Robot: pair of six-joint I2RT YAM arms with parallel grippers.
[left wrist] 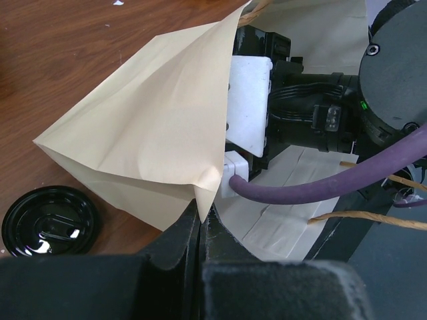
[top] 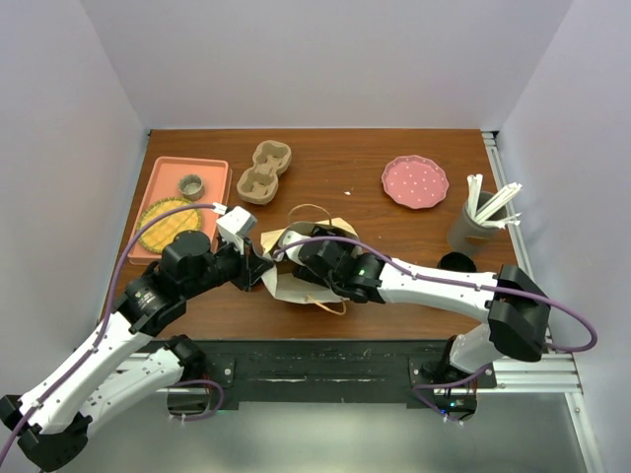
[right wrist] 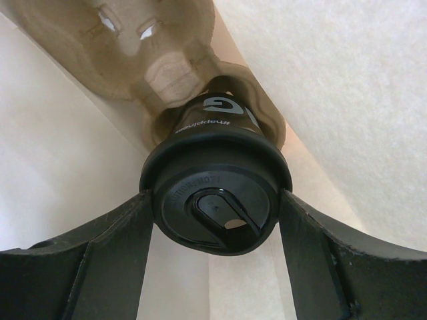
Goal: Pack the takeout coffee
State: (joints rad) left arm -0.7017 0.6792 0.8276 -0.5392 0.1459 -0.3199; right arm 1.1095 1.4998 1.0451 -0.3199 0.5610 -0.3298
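The right gripper [right wrist: 213, 203], fingers set wide, is clamping both sides of the lid of the takeout coffee [right wrist: 212, 177]. The cup is sitting in a pulp carrier [right wrist: 133, 40] deep inside the paper bag [left wrist: 153, 120] at mid-table [top: 385, 227], its base hidden in the carrier's well. At left, the left gripper [left wrist: 200, 230], pressed together, is pinching the bag's edge. From above, bag and arms are hiding the cup. Another black lid [left wrist: 50, 221] is lying beside the bag, whatever is beneath it impossible to make out.
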